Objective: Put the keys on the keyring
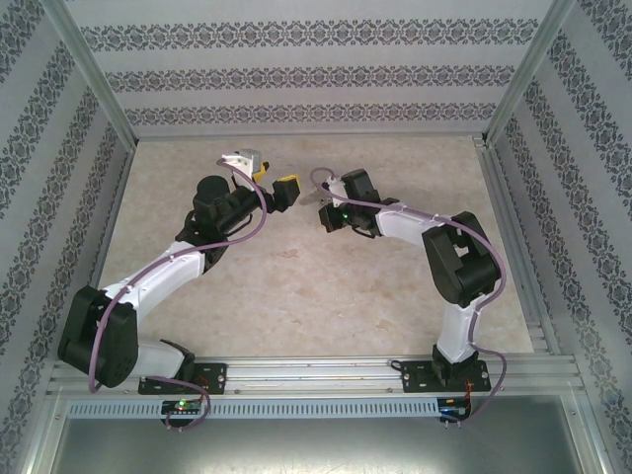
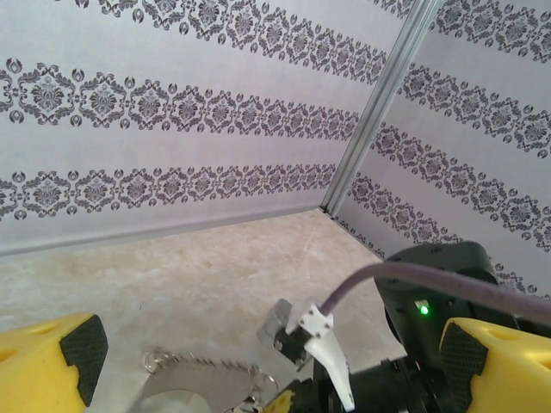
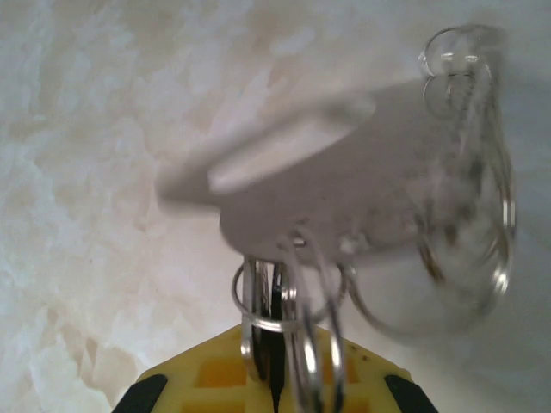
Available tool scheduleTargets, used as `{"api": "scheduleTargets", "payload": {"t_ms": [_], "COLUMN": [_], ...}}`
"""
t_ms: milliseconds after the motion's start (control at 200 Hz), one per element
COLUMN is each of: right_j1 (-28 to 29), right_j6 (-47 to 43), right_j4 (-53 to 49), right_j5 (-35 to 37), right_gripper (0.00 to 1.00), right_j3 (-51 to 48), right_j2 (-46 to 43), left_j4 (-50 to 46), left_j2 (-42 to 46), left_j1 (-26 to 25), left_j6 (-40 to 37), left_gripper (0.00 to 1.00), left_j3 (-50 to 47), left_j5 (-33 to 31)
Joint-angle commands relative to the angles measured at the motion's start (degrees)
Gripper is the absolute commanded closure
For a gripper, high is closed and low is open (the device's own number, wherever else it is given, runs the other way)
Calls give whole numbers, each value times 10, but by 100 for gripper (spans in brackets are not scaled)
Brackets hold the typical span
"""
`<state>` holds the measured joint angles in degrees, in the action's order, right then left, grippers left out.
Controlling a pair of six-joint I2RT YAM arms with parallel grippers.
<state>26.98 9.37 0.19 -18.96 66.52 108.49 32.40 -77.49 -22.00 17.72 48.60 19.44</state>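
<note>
- while the right hand is clamped shut on its wire rings, the keyring hangs over the desk, facing the left hand, which is wide open and empty.
- likely light, stiff, slippery metal; the chain hangs loose, so pinch the flat grey body.

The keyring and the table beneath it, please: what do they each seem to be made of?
The keyring looks like grey metal with a dull matte finish, though blurred. The wire rings on it glint like polished steel. The table looks like beige marbled stone, or laminate imitating it; the cloudy veining leaves that open.
</note>
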Motion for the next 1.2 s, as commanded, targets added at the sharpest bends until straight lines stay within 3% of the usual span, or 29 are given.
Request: {"api": "scheduleTargets", "payload": {"t_ms": [0, 899, 1094, 1194], "right_j1": [8, 46, 53, 45], "right_j6": [12, 40, 37, 44], "right_j4": [22, -17, -46, -61], "right_j5": [6, -30, -62, -61], "right_gripper": [100, 100, 64, 53], "right_j3": [-31, -149, -191, -231], "right_j2": [-32, -89, -162, -238], "left_j4": [2, -11, -25, -36], "left_j2": [10, 0, 1, 7], "left_j1": [6, 6, 6, 6], "left_j6": [12, 19, 15, 15], "left_gripper": [0, 0, 0, 0], "left_j3": [3, 11, 15, 19], "left_j5": [13, 31, 34, 35]}}
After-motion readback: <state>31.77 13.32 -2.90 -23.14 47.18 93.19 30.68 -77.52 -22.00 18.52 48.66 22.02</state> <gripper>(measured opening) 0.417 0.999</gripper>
